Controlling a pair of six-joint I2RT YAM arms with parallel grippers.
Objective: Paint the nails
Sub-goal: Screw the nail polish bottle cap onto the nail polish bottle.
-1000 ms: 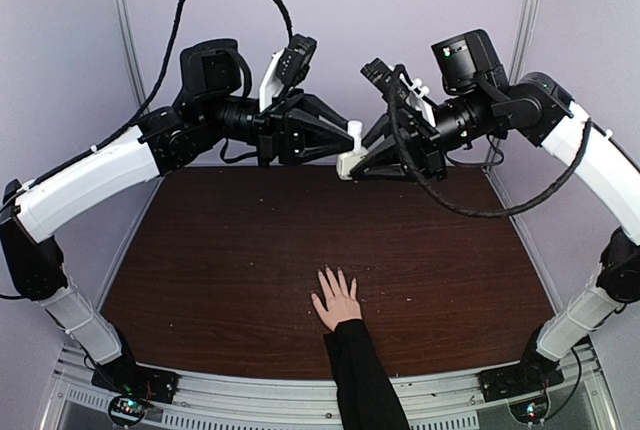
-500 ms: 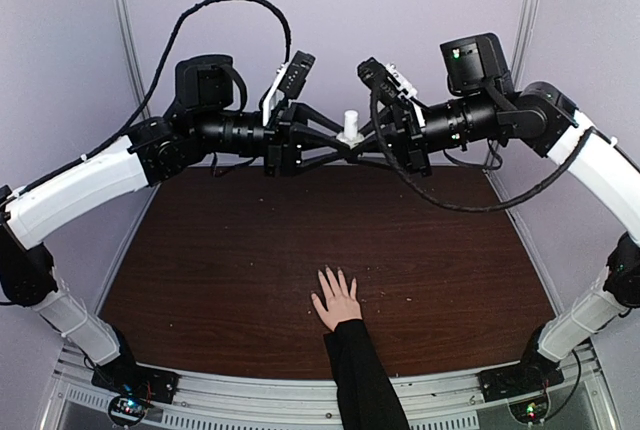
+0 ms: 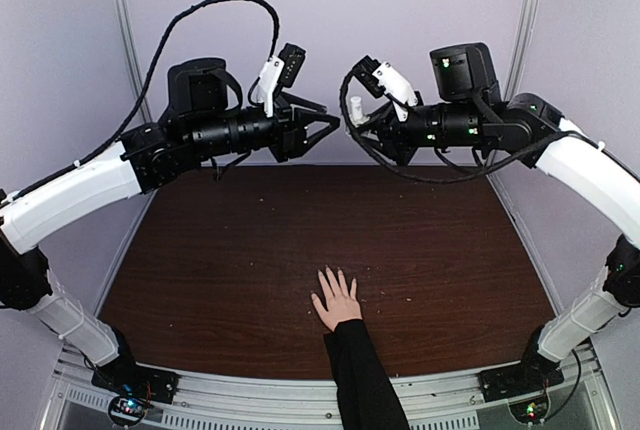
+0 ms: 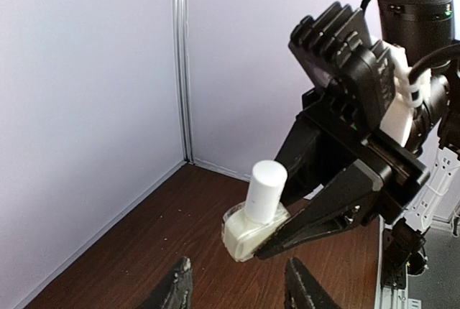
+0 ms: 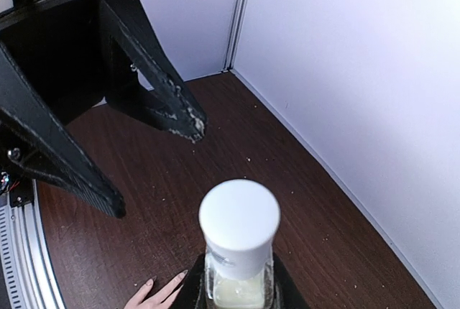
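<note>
A dark brown wooden table [image 3: 220, 250] stands inside pale purple walls [image 3: 420, 10]. A light-skinned hand [image 3: 336, 302] lies flat on the table, near the front edge and about in the middle. Its fingers are spread and point to the back wall. The nails [image 3: 331, 273] are at the fingertips, but they are too small to see well from above. A black sleeve [image 3: 362, 375] covers the arm and runs off the front of the table.

Both robot arms are high up over the back of the table, well apart from the hand. The right claw [image 4: 251, 241] is clamped on a small clear bottle [image 4: 248, 231] with pale stuff inside. The bottle stands upright with its white cap [image 4: 266, 188] on top. The claw holds the bottle by its body, and the cap sticks out above the black fingers. The left claw [image 5: 154, 167] faces the bottle from the other side. Its two black fingers are wide apart and hold nothing. They are near the bottle but do not touch it. In the right wrist view, the hand's fingertips show on the table far below the bottle
</note>
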